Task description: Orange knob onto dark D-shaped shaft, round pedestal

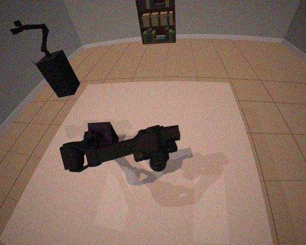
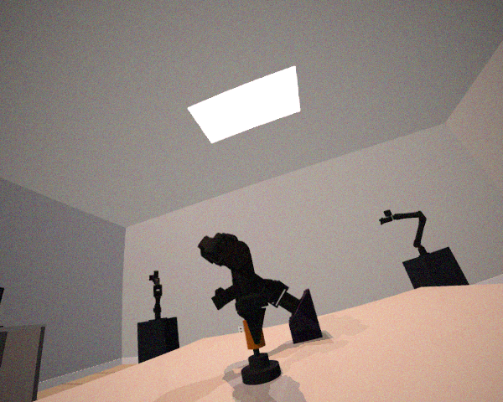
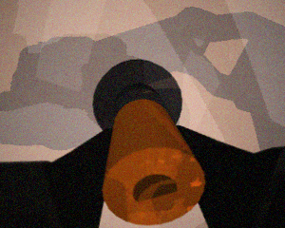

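Note:
The orange knob (image 2: pixel 248 339) (image 3: pixel 144 128) is held upright with a slight lean. My gripper (image 2: pixel 256 340) (image 3: pixel 143 133) is shut on it, one dark finger on each side in the wrist view. The D-shaped hole shows in the knob's near end. The round dark pedestal (image 1: pixel 158 167) (image 2: pixel 260 373) (image 3: pixel 133 71) stands below. A short piece of dark shaft (image 2: pixel 256 352) shows between the knob's lower end and the pedestal's raised step, so the knob is not against the pedestal. Whether the shaft tip is inside the knob is hidden. In the top view the arm hides the knob.
The arm's dark wedge-shaped base block (image 1: pixel 101 129) (image 2: pixel 304 322) stands on the pale table top (image 1: pixel 174 105) behind the pedestal. Shadows of the arm fall around the pedestal. Farther off are another arm on a black stand (image 1: pixel 58 76) (image 2: pixel 436 268) and a bookshelf (image 1: pixel 158 27).

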{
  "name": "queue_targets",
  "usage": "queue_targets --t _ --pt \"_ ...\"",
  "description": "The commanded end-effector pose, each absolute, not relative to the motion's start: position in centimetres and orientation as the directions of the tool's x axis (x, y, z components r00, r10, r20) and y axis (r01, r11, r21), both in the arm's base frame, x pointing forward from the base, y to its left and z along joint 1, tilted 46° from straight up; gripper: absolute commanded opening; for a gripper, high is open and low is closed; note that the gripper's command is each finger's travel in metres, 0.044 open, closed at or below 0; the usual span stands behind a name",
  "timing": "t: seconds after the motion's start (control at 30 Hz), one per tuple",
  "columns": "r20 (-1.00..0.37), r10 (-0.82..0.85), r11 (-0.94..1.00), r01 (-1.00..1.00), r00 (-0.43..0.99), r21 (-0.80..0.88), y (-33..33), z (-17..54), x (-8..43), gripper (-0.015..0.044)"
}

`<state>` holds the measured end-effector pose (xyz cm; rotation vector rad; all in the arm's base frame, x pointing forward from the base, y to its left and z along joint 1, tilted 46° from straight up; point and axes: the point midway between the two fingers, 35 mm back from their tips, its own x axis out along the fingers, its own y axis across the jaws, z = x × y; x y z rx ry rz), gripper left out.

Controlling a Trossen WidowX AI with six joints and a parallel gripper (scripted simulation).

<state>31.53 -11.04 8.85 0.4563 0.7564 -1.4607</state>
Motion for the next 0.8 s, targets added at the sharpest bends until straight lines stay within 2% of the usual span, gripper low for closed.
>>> queue_targets --t 0.0,0.2,0.43,0.77 --pt "-0.700 -0.712 0.082 0.983 -0.056 -0.162 -10.96 8.88 31.48 0.0000" --pt "-0.700 -0.712 0.076 0.985 -0.056 -0.155 -10.78 9.26 31.53 0.0000" --pt "-0.700 -0.712 -0.065 0.998 -0.056 -0.014 -10.92 9.20 31.83 0.0000" --pt "-0.700 -0.712 -0.065 0.998 -0.056 -0.014 -11.11 8.97 31.79 0.0000"
